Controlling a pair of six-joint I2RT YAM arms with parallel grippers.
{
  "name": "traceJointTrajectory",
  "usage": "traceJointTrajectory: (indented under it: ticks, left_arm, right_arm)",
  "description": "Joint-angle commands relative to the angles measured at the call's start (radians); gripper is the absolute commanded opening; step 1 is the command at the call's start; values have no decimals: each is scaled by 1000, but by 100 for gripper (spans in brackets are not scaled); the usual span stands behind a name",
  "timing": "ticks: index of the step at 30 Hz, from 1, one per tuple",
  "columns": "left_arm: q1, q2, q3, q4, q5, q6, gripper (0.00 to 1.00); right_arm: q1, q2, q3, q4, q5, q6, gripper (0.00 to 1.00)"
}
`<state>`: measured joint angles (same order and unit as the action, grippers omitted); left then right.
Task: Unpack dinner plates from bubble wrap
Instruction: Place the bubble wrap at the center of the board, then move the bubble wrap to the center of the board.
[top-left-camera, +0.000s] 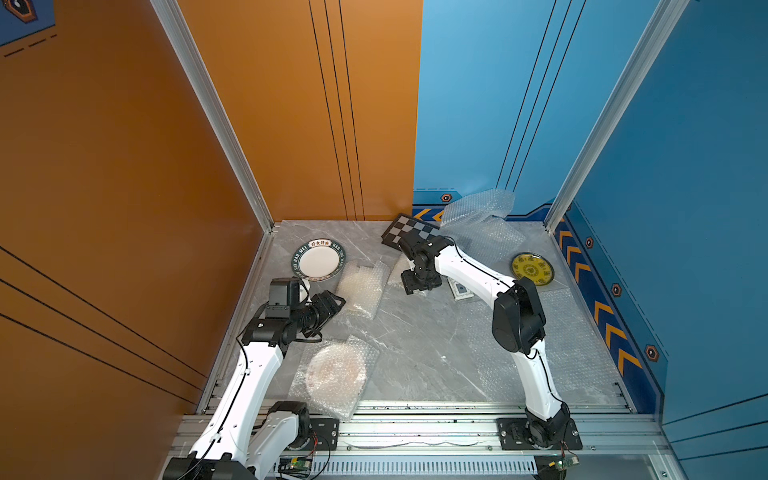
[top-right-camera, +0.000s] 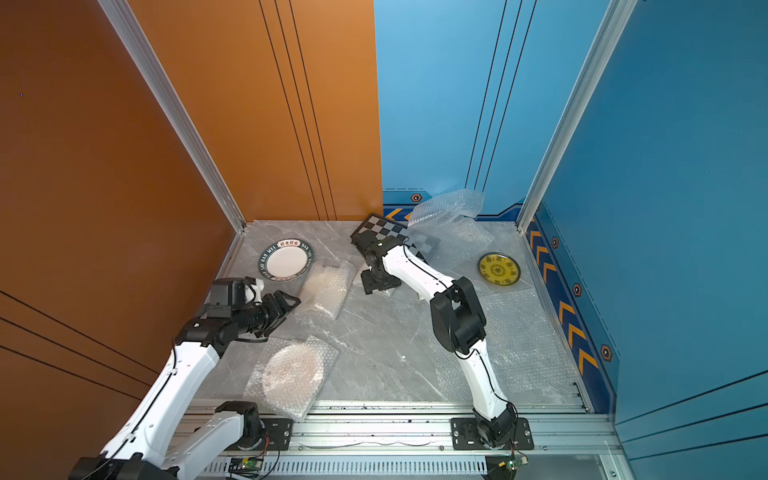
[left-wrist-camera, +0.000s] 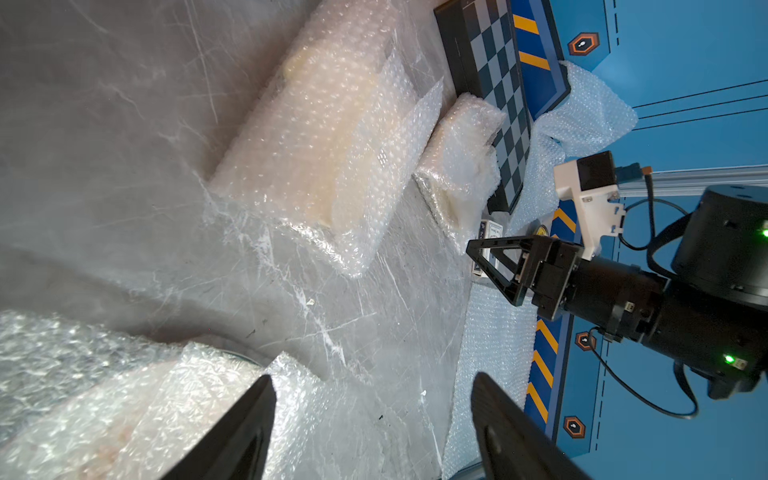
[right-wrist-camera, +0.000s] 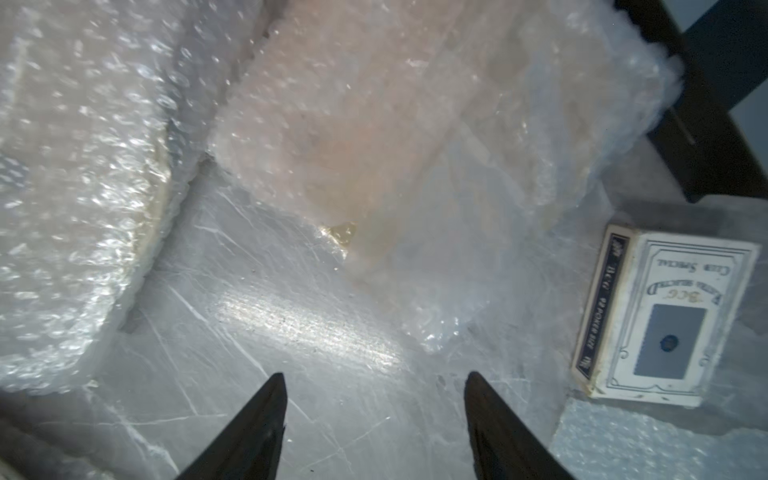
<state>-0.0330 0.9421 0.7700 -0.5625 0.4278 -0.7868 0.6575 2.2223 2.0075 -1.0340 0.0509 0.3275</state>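
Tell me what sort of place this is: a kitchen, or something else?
Probably a robot test booth, not a kitchen: aluminium posts frame an orange wall panel and a blue wall panel, and the left arm and right arm are bolted to a metal rail before the marbled table.

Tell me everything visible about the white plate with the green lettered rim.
The green-rimmed plate is round, with a white centre and a dark green rim band bearing white letters; a white patch with small characters sits at its far edge. It looks like glazed ceramic. Unwrapped, it lies flat, face up, on the grey marble table, far left near the orange wall. A bubble-wrapped bundle lies close beside it; contact cannot be told.
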Motion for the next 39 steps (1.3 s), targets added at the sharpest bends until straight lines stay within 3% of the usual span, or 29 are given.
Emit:
traceJointTrajectory:
  ticks: [1,15,30,32,36,39]
  left_arm:
    - [4,-10,-8,-22,35,-3,75]
    - [1,29,16,-25,30,10,76]
    - [-2,37,3,-25,34,9,76]
    - [-4,41,8,-25,35,11,76]
    - [-8,44,16,-28,34,16,76]
    - [-18,44,26,-37,24,26,76]
  right_arm:
    - [-1,39,42,-60,99,-59,68]
    - [-22,105,115,-61,116,-39,51]
    - [-21,194,208,-61,97,-61,50]
    - [-21,203,216,-59,95,-57,40]
    - [-18,204,213,-61,87,-53,7]
    - [-5,172,183,-61,91,-62,2]
